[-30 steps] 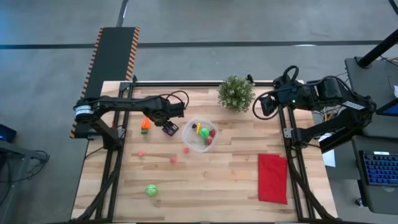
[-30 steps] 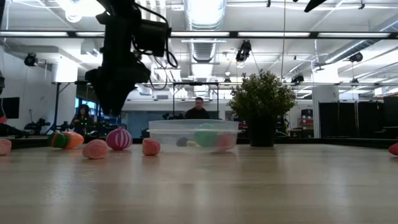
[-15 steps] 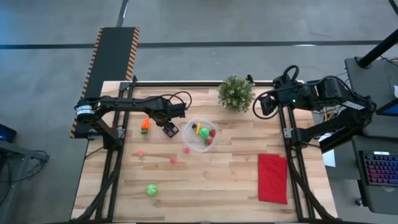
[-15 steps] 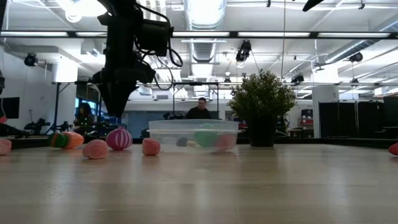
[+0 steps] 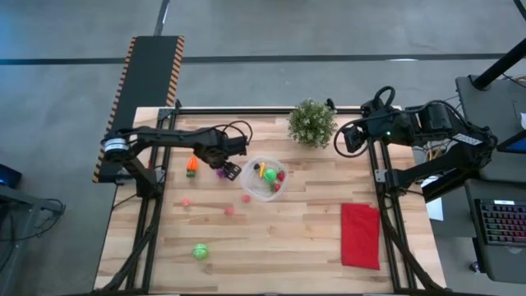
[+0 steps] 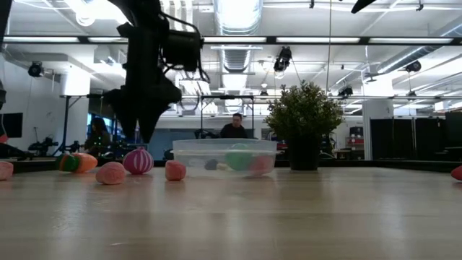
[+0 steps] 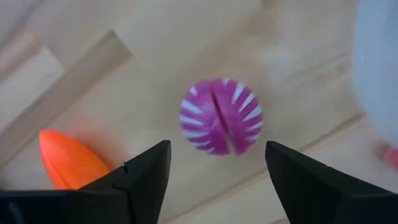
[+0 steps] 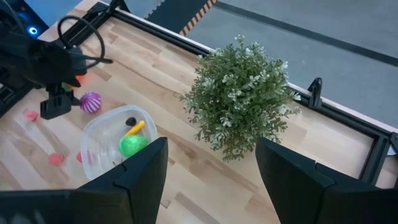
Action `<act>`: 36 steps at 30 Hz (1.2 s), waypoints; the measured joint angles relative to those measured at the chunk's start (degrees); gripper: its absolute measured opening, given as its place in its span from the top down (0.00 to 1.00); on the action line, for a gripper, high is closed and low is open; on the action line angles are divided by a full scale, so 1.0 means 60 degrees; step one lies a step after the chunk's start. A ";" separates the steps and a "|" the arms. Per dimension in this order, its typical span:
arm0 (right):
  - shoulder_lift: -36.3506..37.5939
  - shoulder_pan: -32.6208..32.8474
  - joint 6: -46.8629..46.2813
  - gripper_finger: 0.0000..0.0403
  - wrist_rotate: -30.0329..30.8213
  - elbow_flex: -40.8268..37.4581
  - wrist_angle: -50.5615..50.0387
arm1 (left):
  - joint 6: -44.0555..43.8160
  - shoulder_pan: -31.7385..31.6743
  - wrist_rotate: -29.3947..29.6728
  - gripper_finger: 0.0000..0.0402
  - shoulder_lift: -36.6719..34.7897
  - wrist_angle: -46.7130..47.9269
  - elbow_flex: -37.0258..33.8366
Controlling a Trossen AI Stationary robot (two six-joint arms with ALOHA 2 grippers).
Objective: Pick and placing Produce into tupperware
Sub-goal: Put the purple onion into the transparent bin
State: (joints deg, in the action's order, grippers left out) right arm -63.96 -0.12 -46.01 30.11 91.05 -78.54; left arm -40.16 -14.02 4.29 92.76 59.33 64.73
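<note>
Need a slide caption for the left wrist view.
Open left gripper above striped purple toy ball, orange toy carrot alongside.

Robotics lab / open industrial workspace. Evidence: polished concrete floor [image 5: 271,33], exposed ceiling ducts [image 6: 238,54] w/ strip lighting, wood counter [image 5: 312,238] on black metal frame, hazard-striped ramp [image 5: 152,78], keyboard [image 5: 501,222] at side desk, person [image 6: 232,126] seated in bkgd.
</note>
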 joint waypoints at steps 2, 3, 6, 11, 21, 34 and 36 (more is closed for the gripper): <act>0.0002 0.0000 0.0023 0.42 0.0005 0.0000 0.0000 | -0.0007 0.0000 -0.0163 0.38 0.0120 -0.0115 -0.0072; -0.0001 0.0000 0.0059 0.42 0.0002 0.0000 0.0000 | -0.0007 0.0000 -0.0163 0.37 0.0186 -0.0172 -0.0121; 0.0002 0.0000 0.0126 0.42 0.0006 0.0000 0.0000 | -0.0007 0.0000 -0.0171 0.37 0.0411 -0.0221 -0.0271; 0.0002 0.0000 0.0174 0.42 0.0006 0.0000 -0.0001 | -0.0005 0.0000 -0.0194 0.37 0.0448 -0.0726 -0.0355; 0.0002 0.0000 0.0189 0.42 0.0006 0.0000 -0.0011 | -0.0015 -0.0211 -0.0705 0.37 0.0572 -0.1606 -0.0959; 0.0002 -0.0002 0.0276 0.42 0.0170 0.0000 -0.0004 | 0.0004 -0.0229 -0.0645 0.37 0.0628 -0.2341 -0.0966; 0.0002 -0.0004 0.0272 0.42 0.0170 0.0000 -0.0006 | 0.0076 -0.0229 -0.0641 0.37 0.0632 -0.2335 -0.0947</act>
State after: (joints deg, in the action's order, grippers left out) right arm -63.94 -0.14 -44.38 31.14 91.05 -78.58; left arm -39.70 -15.40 0.45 96.55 45.32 59.05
